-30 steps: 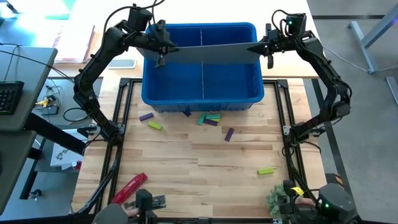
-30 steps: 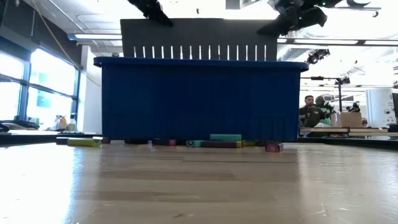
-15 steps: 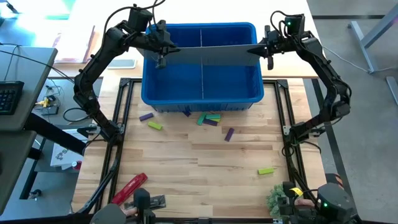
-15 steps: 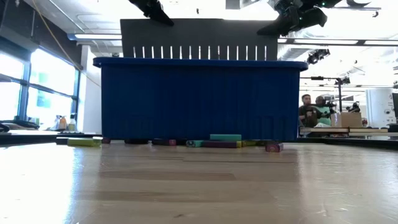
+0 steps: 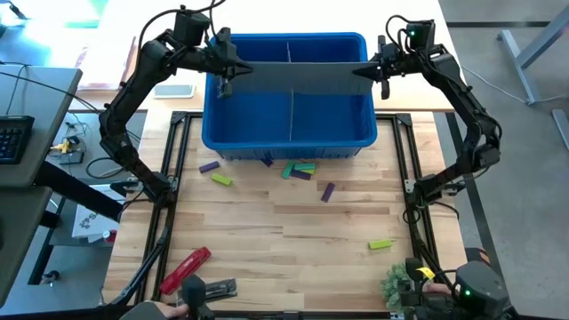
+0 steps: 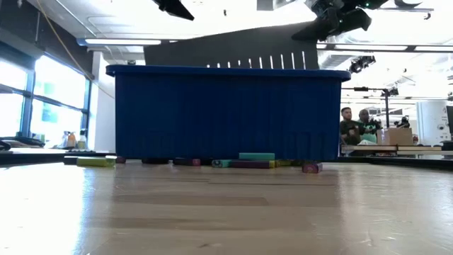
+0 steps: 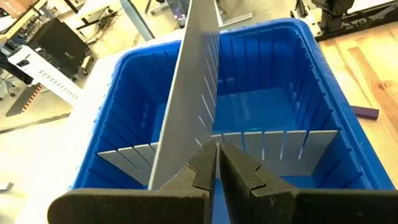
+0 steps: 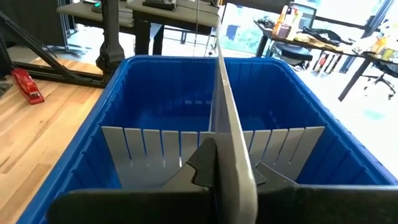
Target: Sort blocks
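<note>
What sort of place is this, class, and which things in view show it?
Probably a robotics lab or workshop: a light wooden worktable in a black metal frame, a big blue plastic bin with grey dividers, and desks and people in an open room behind.

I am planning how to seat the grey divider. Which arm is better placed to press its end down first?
Probably left: the left pincer is above its end of the tilted divider, which sits lower, nearer the blue bin rim; the right pincer holds its end higher.
</note>
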